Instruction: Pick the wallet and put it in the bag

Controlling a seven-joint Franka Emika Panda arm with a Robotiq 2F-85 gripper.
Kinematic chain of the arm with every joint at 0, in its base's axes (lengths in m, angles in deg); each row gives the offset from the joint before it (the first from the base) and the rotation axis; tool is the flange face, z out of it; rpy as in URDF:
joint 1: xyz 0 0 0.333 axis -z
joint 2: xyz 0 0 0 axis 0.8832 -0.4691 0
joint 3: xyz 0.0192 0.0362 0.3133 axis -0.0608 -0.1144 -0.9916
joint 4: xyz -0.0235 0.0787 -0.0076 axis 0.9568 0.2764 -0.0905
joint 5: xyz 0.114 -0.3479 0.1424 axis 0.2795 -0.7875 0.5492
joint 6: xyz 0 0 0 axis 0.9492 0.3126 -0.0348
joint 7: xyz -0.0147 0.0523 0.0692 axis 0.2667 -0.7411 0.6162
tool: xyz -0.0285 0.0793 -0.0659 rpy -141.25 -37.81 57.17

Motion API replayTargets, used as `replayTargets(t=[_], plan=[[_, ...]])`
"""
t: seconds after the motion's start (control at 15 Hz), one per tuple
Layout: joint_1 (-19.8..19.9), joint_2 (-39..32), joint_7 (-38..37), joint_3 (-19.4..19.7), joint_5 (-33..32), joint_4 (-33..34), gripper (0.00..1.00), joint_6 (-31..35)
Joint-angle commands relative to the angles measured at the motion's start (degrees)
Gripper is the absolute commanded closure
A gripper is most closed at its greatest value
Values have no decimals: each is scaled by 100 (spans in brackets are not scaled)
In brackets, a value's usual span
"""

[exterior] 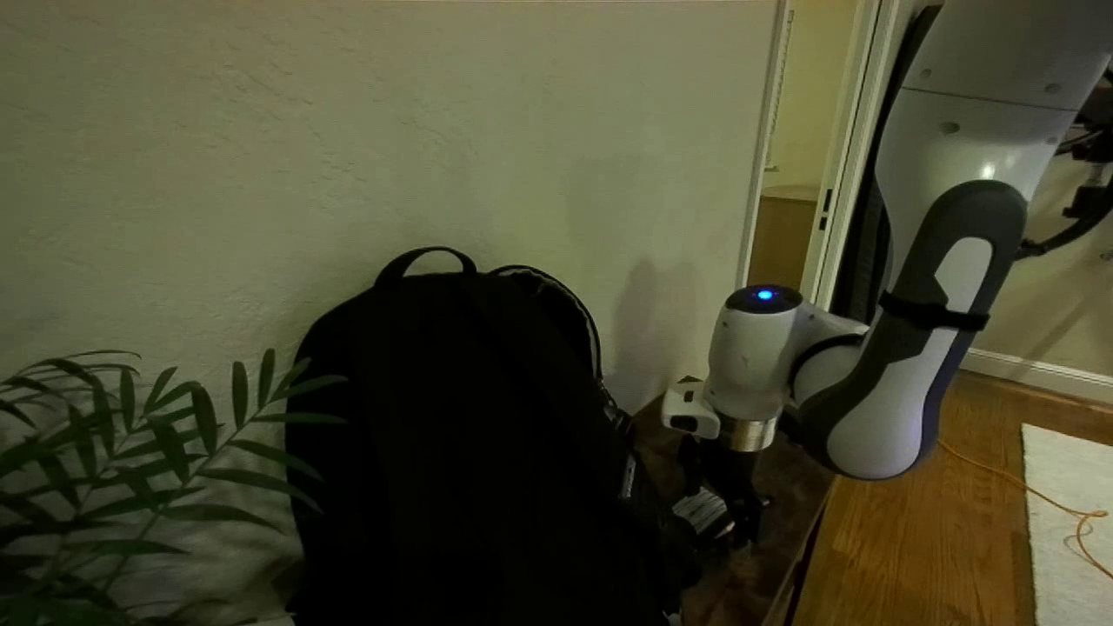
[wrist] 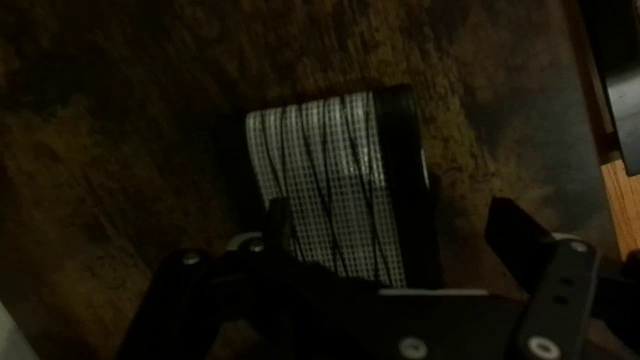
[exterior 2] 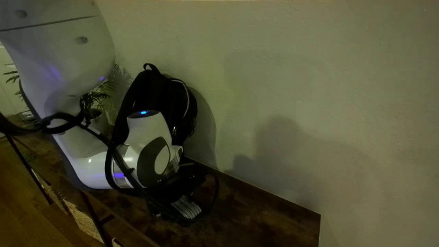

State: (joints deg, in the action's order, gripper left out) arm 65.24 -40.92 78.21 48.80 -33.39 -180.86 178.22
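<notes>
Black-and-white wallet (wrist: 325, 185) lay on brown table (exterior 2: 260, 212) near the black backpack (exterior: 469, 435), gripper (wrist: 389, 212) over it, fingers (wrist: 517, 245) spread apart.

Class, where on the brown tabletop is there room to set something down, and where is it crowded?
Bare in an exterior view: the end of the tabletop away from the backpack, bordered by wallet and wall. Crowded: around the wallet and towards the backpack, where fingers and arm hang.

In the wrist view, lower end of the wallet (wrist: 338, 187) out of sight behind the tool (wrist: 390, 206)
</notes>
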Motion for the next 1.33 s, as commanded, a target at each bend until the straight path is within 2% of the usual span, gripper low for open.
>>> replayTargets(t=[0.0,0.67,0.8,1.07,1.27], plan=[[-217,-113,-11,243,-213,64,26,319],[-378,-26,-53,448,-225,-66,92,604],[-218,106,-3,292,-174,-142,99,411],[-9,394,40,69,-84,-221,98,41],[376,694,218,-395,86,-281,98,-631]])
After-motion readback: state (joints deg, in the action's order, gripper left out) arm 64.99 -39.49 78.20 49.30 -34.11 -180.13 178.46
